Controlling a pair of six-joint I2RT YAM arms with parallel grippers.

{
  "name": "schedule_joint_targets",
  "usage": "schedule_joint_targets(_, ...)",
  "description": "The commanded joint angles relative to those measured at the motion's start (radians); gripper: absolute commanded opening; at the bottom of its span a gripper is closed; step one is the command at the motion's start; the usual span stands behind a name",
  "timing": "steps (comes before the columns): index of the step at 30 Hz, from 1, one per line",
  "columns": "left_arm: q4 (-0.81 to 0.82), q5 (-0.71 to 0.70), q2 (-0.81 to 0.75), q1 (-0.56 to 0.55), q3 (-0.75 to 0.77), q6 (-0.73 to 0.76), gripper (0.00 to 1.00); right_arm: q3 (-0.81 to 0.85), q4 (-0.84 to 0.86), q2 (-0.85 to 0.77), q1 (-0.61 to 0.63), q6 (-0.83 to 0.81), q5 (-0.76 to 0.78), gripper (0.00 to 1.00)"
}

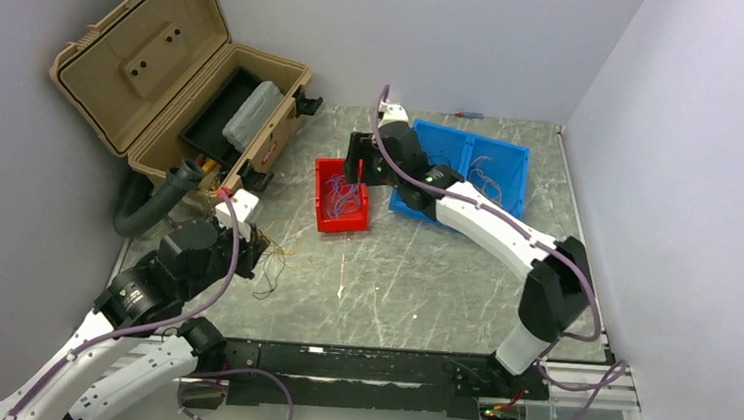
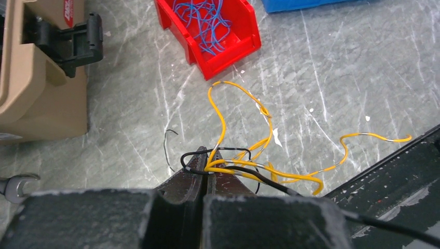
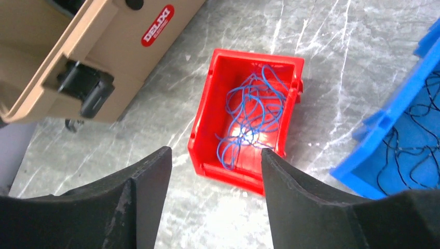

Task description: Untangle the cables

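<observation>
The desk (image 1: 423, 274) is grey stone-patterned, closed in by pale walls at the back and on both sides. An open tan case (image 1: 159, 63) stands in the far left corner, a red bin (image 1: 342, 225) in the middle, and a blue bin (image 1: 448, 146) just to its right.

From above, you see only a thin tangle in front of your left arm. The left wrist view makes it clear: yellow cables (image 2: 223, 127) and one black cable (image 2: 259, 178) hang in loops from your left fingers above the desk, near the red bin but apart from it. It also shows a wrench head (image 2: 15, 187) at the left edge.

The right wrist view looks down into the red bin, where blue cables (image 3: 254, 111) lie in a heap. Thin black cables (image 3: 415, 150) lie in the blue bin.

Your left arm is held up, beside the case. The left fingers (image 2: 189, 176) are pressed together and clamp the yellow cables, and the black cable loops over their tips.

Your right arm reaches far forward, with its wrist above the red bin. The right fingers (image 3: 140, 192) stand apart with nothing between them.
</observation>
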Motion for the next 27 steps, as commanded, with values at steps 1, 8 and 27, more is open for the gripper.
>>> schedule_joint_targets(1, 0.025, 0.078, 0.037, -0.002, 0.073, -0.022, 0.00, -0.090, 0.042, -0.149, 0.003, -0.044, -0.049, 0.68)
schedule_joint_targets(8, 0.103, 0.264, 0.094, -0.002, 0.105, -0.106, 0.00, -0.366, 0.181, -0.472, 0.002, -0.102, -0.199, 0.76)
schedule_joint_targets(27, 0.442, 0.494, 0.234, -0.003, 0.078, -0.310, 0.00, -1.112, 0.819, -1.029, 0.013, 0.100, -0.687, 0.78)
